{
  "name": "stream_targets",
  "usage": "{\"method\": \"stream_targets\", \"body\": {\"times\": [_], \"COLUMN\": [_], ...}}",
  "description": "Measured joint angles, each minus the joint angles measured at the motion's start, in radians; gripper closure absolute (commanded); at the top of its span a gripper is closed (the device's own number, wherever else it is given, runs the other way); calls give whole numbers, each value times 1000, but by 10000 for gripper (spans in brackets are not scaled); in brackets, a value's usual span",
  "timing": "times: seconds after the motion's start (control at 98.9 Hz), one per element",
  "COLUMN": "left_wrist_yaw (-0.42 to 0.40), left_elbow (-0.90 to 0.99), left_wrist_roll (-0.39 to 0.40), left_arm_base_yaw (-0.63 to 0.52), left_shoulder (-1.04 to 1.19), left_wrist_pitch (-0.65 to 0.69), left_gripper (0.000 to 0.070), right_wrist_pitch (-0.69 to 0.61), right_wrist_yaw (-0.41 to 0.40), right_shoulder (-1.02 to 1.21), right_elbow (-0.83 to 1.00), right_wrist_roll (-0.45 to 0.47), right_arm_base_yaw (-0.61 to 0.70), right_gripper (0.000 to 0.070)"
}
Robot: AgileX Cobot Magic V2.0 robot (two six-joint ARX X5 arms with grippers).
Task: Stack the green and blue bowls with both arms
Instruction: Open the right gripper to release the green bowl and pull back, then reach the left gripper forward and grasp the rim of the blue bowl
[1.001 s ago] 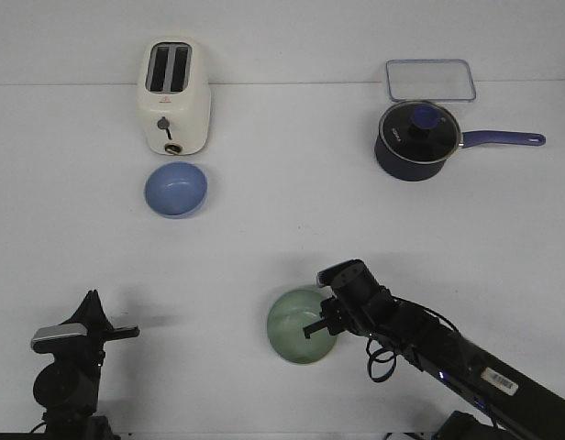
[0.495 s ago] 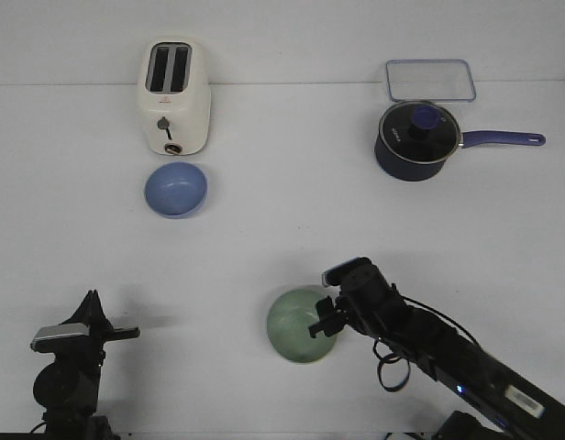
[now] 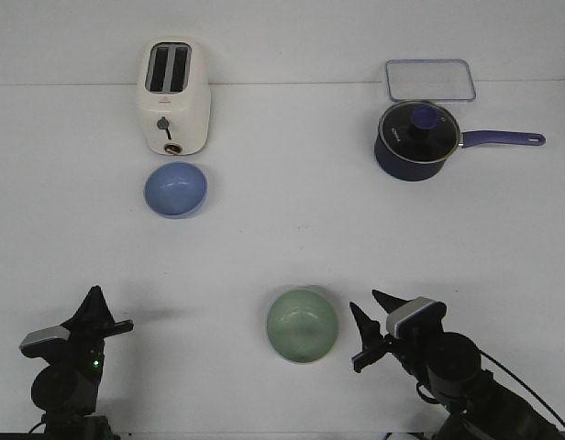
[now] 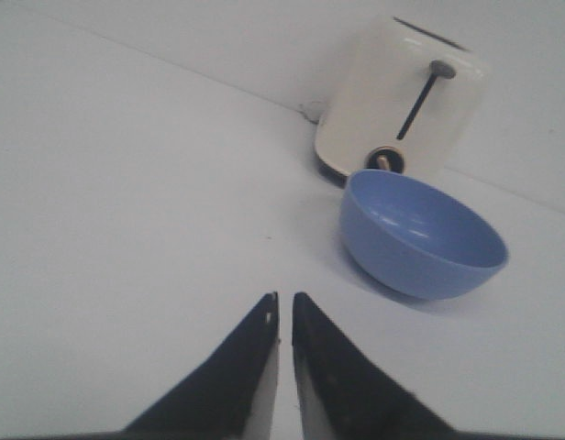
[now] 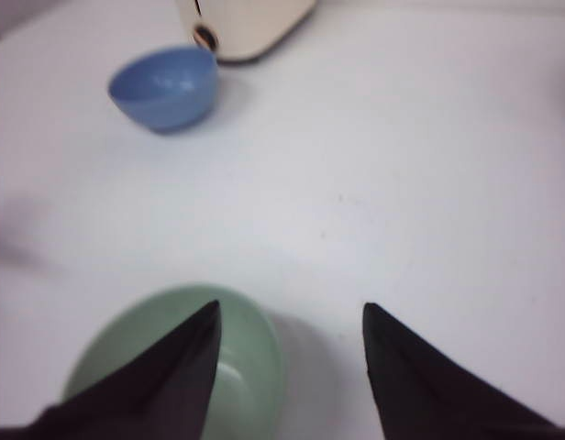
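The pale green bowl [image 3: 303, 325] sits upright on the white table near the front middle; it also shows in the right wrist view [image 5: 250, 367]. The periwinkle blue bowl [image 3: 176, 190] stands in front of the toaster at the back left, and shows in both wrist views [image 4: 422, 235] [image 5: 164, 86]. My right gripper [image 3: 367, 323] is open and empty, just right of the green bowl and apart from it [image 5: 292, 312]. My left gripper [image 3: 97, 307] is shut and empty at the front left, far short of the blue bowl [image 4: 284, 298].
A cream toaster [image 3: 173, 96] stands behind the blue bowl. A dark navy saucepan [image 3: 418, 138] with a lid and long handle sits at the back right, with a clear lidded container [image 3: 429, 79] behind it.
My right gripper has let go of the green bowl's rim and drawn back toward the front right, now open. The green bowl stays in place. The left arm has barely moved.
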Motion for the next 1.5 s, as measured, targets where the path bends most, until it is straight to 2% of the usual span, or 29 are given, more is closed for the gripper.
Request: {"method": "stream_targets", "body": {"times": [0.121, 0.212, 0.243, 0.324, 0.374, 0.505, 0.728, 0.829, 1.031, 1.072, 1.203, 1.243, 1.375, 1.456, 1.496], "left_wrist_yaw": [15, 18, 27, 77, 106, 124, 164, 198, 206, 206, 207, 207, 206, 206, 206], "left_elbow": [102, 247, 303, 457, 544, 801, 1092, 1177, 1255, 1257, 1258, 1258, 1258, 1258, 1258], "left_wrist_roll": [-66, -72, -68, -40, -18, 16, 26, 27, 29, 29, 31, 31, 31, 32, 32], "left_arm_base_yaw": [-2, -2, -2, -2, -2, -3, -2, -5, -16, -17, -19, -20, -32, -46, -51], "left_shoulder": [101, 242, 303, 495, 612, 954, 1379, 1543, 1738, 1755, 1791, 1794, 1795, 1797, 1799], "left_wrist_pitch": [-26, -31, -42, -99, -143, -257, -347, -351, -340, -328, -305, -299, -272, -272, -272], "left_gripper": [688, 665, 600, 336, 274, 276, 276, 277, 287, 312, 491, 527, 545, 614, 621], "right_wrist_pitch": [0, 0, 0, 0, 0, 0, 0, 0, 0, 0, 0, 0, 3, 12, 15], "right_wrist_yaw": [18, 18, 19, 20, 20, 21, 21, 21, 35, 47, 51, 51, 51, 51, 51], "right_shoulder": [-29, -23, -21, -8, 0, 18, 21, 22, 22, 22, 22, 22, 23, 23, 23], "right_elbow": [0, 0, 0, 0, 0, 0, 0, 0, 0, 0, 0, 0, 0, 0, 0], "right_wrist_roll": [0, 0, 0, -1, -2, -3, -3, -3, -3, -3, -3, -3, -3, -3, -3], "right_arm_base_yaw": [0, 0, 0, 0, 0, 0, 0, 0, 0, 0, 0, 0, 0, 0, 0], "right_gripper": [381, 381, 381, 381, 381, 381, 381, 381, 382, 382, 381, 382, 381, 381, 382]}}
